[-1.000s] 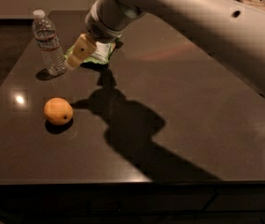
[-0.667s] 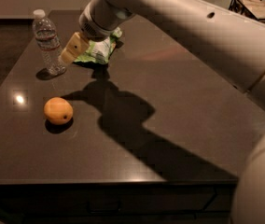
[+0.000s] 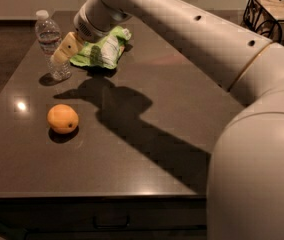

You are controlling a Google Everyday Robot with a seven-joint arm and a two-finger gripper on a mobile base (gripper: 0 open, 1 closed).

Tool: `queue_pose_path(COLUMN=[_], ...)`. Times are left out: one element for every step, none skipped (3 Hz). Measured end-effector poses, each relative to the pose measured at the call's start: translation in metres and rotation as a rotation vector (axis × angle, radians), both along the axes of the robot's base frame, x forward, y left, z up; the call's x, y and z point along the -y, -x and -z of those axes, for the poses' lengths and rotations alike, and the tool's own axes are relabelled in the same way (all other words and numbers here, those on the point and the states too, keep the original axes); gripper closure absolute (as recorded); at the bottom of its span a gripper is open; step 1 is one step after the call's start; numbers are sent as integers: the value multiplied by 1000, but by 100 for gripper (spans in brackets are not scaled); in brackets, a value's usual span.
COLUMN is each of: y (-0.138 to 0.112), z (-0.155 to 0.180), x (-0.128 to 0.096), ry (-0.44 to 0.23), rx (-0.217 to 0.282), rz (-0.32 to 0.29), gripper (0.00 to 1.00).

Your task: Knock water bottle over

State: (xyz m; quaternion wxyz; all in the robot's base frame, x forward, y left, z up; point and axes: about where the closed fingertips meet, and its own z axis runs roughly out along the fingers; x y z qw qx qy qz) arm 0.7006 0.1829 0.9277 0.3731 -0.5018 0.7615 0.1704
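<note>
The water bottle is small, clear and ribbed with a white cap. It stands upright at the far left of the dark table. My gripper has tan fingers and reaches in from the right. Its tips are in front of the bottle's right side, about mid-height. An orange fruit lies on the table nearer the camera, below the bottle.
A green snack bag lies on the table behind my wrist. My white arm crosses the right half of the view. A wire basket stands at the far right. The table's left edge is close to the bottle.
My gripper has moved left, from a short way off the bottle to in front of it. The bottle is still upright. The orange has not moved.
</note>
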Motion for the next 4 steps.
queue_pose_path(y=[-9, -13, -12, -7], z=[4, 8, 11, 11], x=[-20, -38, -56, -64], ry=[-22, -36, -46, -55], rx=[-13, -23, -40, -57], rz=[-30, -59, -97, -125], gripper=[0, 0, 1, 22])
